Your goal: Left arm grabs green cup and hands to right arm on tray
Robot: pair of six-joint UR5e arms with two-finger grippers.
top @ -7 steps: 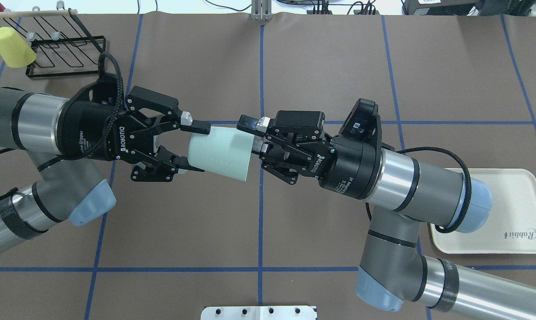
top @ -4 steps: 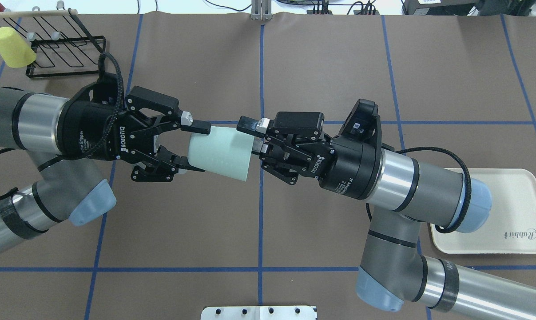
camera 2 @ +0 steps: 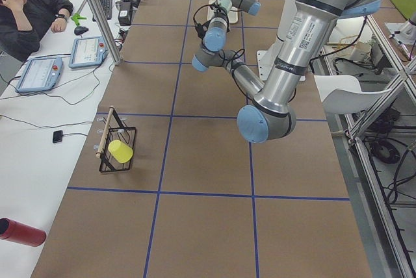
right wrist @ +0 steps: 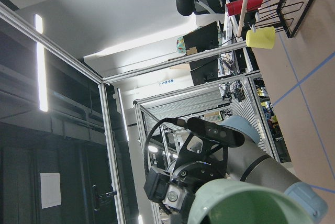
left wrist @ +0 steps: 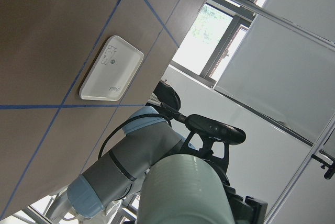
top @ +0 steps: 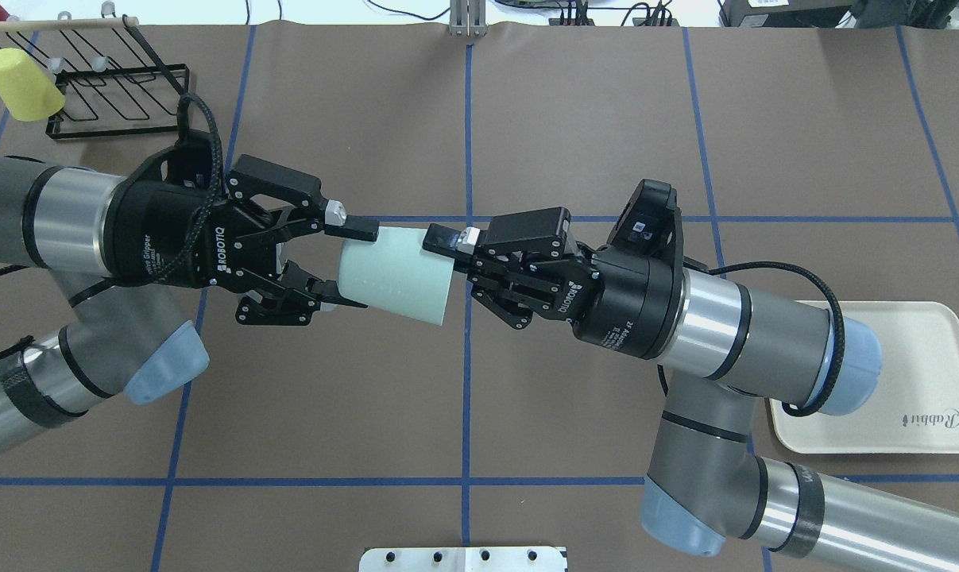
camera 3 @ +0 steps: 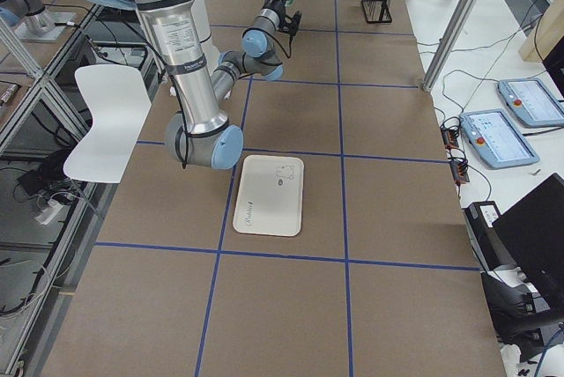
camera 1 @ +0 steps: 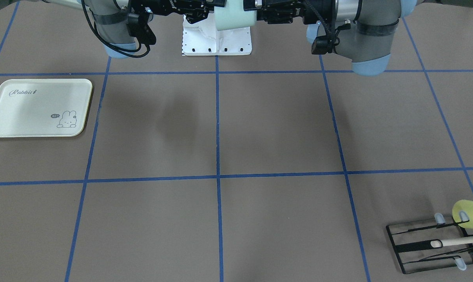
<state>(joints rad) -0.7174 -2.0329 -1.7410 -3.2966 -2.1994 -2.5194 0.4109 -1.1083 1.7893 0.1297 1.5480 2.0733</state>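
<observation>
Front: green cup aloft at top centre; tray at left edge, well apart | Overhead: left gripper clamps green cup's base, mid frame; right gripper narrowed onto its rim, one finger outside, other hidden | Left wrist: green cup fills bottom centre | Right wrist: its open mouth at bottom edge

1. You can't see the right gripper's lower finger; the green cup's rim hides it.
2. Front view: the top edge crops the green cup.
3. The right arm covers a corner of the tray.
</observation>
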